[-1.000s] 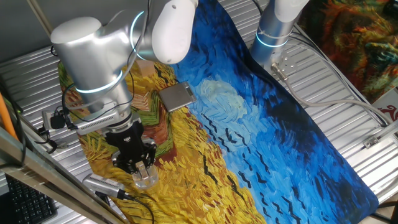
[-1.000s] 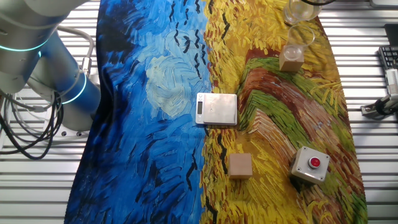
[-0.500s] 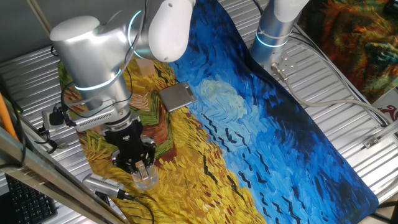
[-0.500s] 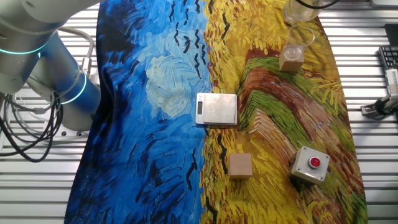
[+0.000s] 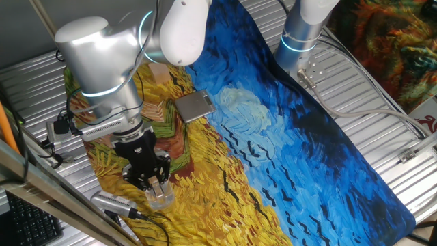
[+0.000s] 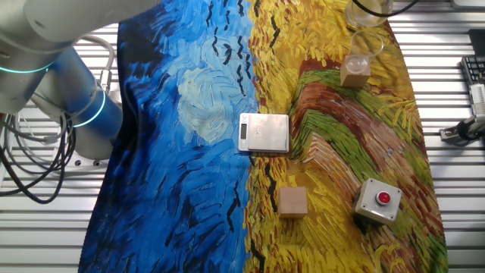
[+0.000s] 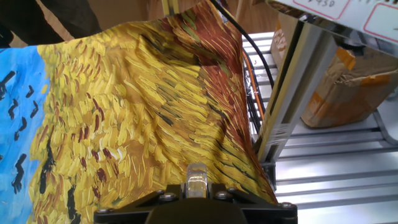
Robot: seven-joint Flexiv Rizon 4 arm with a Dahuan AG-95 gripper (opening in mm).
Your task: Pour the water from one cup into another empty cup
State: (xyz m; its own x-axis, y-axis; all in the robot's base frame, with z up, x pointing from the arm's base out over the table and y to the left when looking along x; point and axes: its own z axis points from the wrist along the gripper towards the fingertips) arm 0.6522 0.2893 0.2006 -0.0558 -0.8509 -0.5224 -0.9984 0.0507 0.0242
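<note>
1. In your hand view only the gripper (image 7: pixel 196 186) base shows at the bottom edge, with a clear rim of the tumbler (image 7: pixel 196 177) right at it. Beyond it lies yellow painted cloth (image 7: pixel 124 106).
2. In one fixed view the gripper (image 5: pixel 158 188) is over the near corner of the cloth (image 5: pixel 273 137), with its fingers on either side of the tumbler (image 5: pixel 161 199). It looks clamped on it. The tumbler base is raised off the cloth.
3. Water: you can't make it out through the clear walls in any view.
4. In the other fixed view the tumbler (image 6: pixel 367 13) is at the top edge, partly cut off.
5. The clear cup (image 6: pixel 365 44) stands upright just beside the tumbler. It sits on a small wooden block (image 6: pixel 354 73), apart from the gripper.
6. Mid-cloth is a flat silver scale (image 6: pixel 264 133).
7. Further out, a second wooden block (image 6: pixel 292 202) and a grey box with a red button (image 6: pixel 378 201) sit near each other.
8. The arm base (image 6: pixel 72 114) stands on the slatted bench (image 6: pixel 447 83), beside the blue half of the cloth.
</note>
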